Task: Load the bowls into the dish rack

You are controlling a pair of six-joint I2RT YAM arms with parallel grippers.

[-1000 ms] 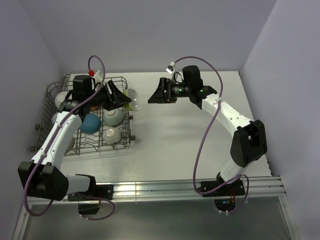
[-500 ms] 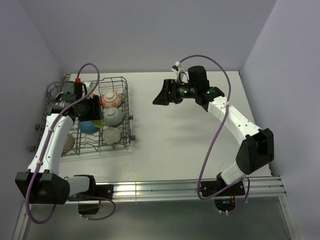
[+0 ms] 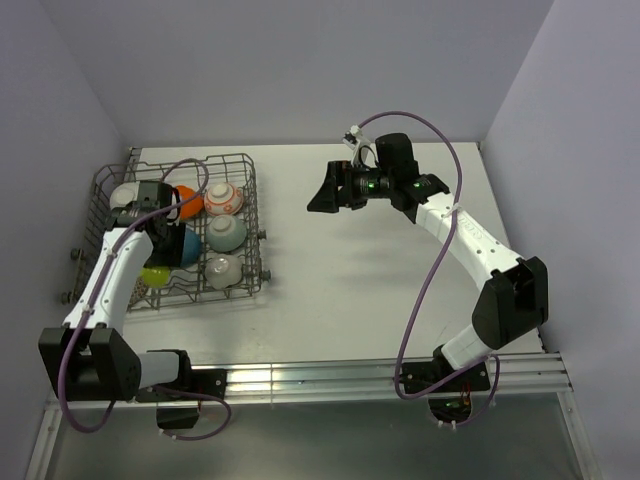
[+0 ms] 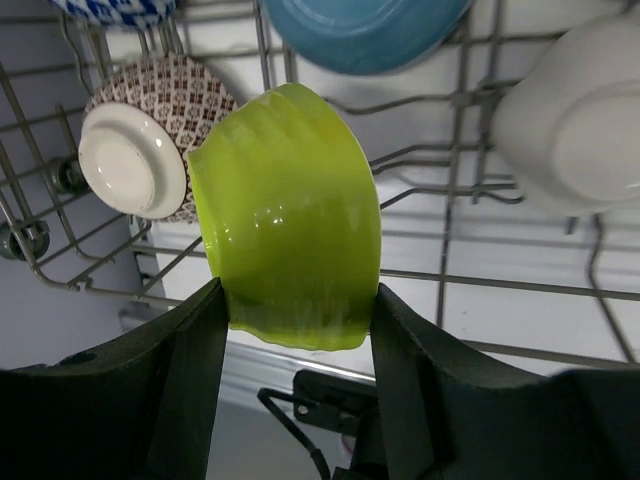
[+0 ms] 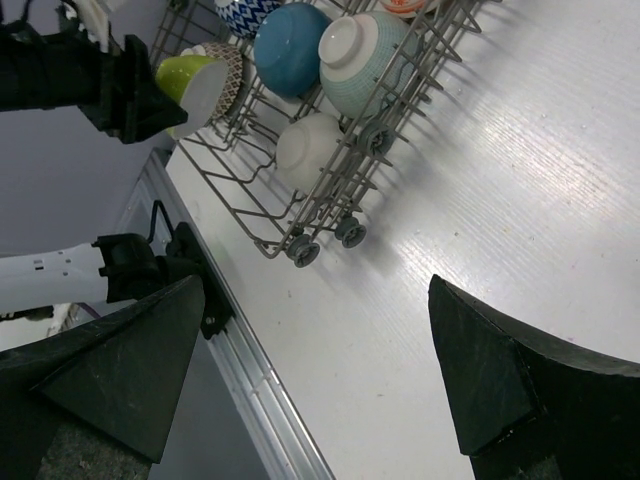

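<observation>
My left gripper (image 3: 163, 262) is shut on a lime-green bowl (image 4: 290, 215), held tilted over the front-left part of the grey wire dish rack (image 3: 252, 215). The green bowl also shows in the top view (image 3: 153, 276) and the right wrist view (image 5: 188, 82). In the rack lie a white bowl (image 3: 124, 196), an orange bowl (image 3: 186, 199), a red-orange patterned bowl (image 3: 223, 198), a pale green bowl (image 3: 227, 232), a blue bowl (image 3: 187, 247) and a second white bowl (image 3: 222, 268). A brown-patterned bowl (image 4: 150, 130) lies beside the green one. My right gripper (image 3: 320, 190) is open and empty above the table.
The rack stands at the table's left, close to the left wall, with small wheels (image 5: 303, 252) on its near corner. The white table (image 3: 380, 290) stretches from the rack to the right wall. An aluminium rail (image 3: 330, 380) runs along the near edge.
My left gripper has carried the green bowl from the rack's right rim to its front-left part. My right gripper drew back slightly to the right and stays open.
</observation>
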